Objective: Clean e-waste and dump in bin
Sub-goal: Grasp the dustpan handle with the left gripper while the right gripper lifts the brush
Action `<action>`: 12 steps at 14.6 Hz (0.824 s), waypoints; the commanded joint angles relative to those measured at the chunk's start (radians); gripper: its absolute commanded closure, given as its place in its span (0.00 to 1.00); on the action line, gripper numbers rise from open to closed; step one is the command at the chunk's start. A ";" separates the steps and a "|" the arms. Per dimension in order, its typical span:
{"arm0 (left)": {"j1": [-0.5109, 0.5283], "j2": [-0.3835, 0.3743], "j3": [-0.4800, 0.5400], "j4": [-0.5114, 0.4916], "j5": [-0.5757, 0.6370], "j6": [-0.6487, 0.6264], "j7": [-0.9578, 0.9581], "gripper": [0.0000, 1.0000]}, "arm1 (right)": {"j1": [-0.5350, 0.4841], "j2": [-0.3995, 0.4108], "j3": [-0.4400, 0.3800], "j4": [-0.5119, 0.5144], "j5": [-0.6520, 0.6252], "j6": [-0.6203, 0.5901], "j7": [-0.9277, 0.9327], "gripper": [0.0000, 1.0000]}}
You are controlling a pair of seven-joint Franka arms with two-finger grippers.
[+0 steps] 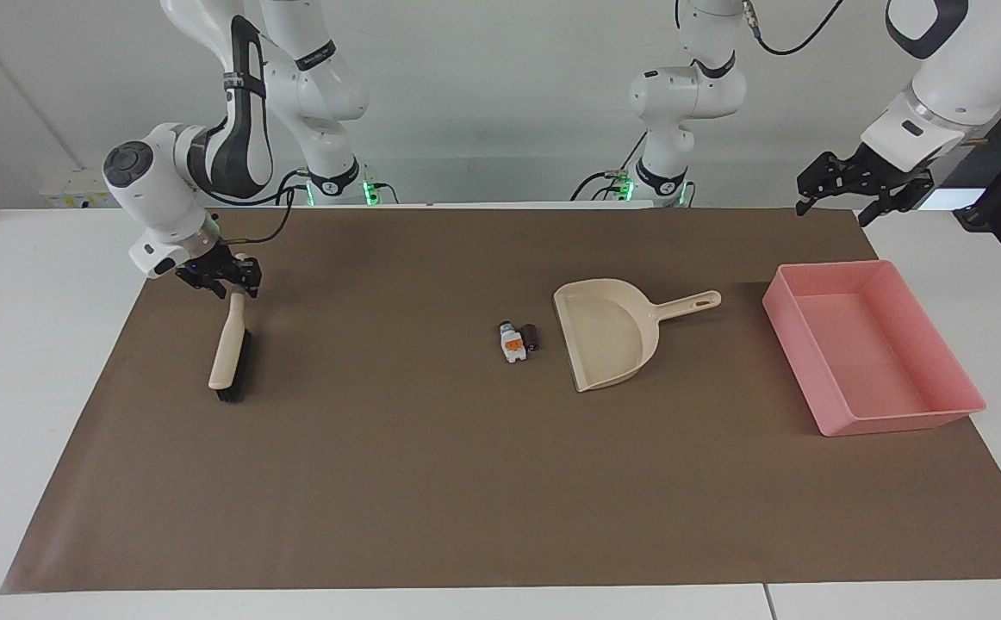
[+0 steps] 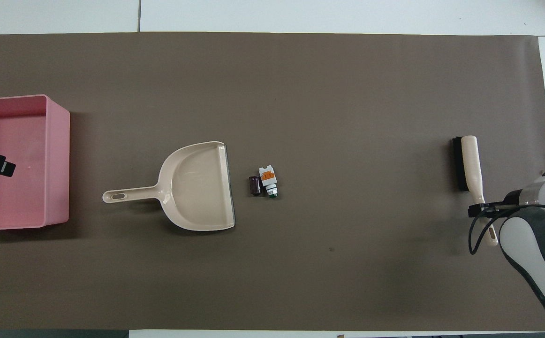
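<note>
The e-waste (image 1: 518, 338) is lying just beside the dustpan (image 1: 608, 340), between brush (image 1: 230, 351) and bin (image 1: 871, 348); the brush handle is sitting under the right gripper (image 1: 229, 277) fingers

Right gripper (image 1: 223, 277) low, wrist bent down — left gripper (image 1: 849, 185) raised high, arm folded back.
</note>
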 commanded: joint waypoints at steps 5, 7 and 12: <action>-0.049 -0.152 -0.061 -0.298 0.016 0.240 0.320 0.01 | -0.018 -0.018 0.008 -0.023 0.023 0.014 -0.037 0.52; -0.061 -0.140 -0.093 -0.327 0.018 0.257 0.493 0.01 | -0.018 -0.021 0.008 -0.026 0.023 0.014 -0.033 0.52; -0.173 -0.123 -0.096 -0.488 0.123 0.389 0.650 0.01 | -0.016 -0.023 0.008 -0.032 0.023 0.016 -0.031 0.63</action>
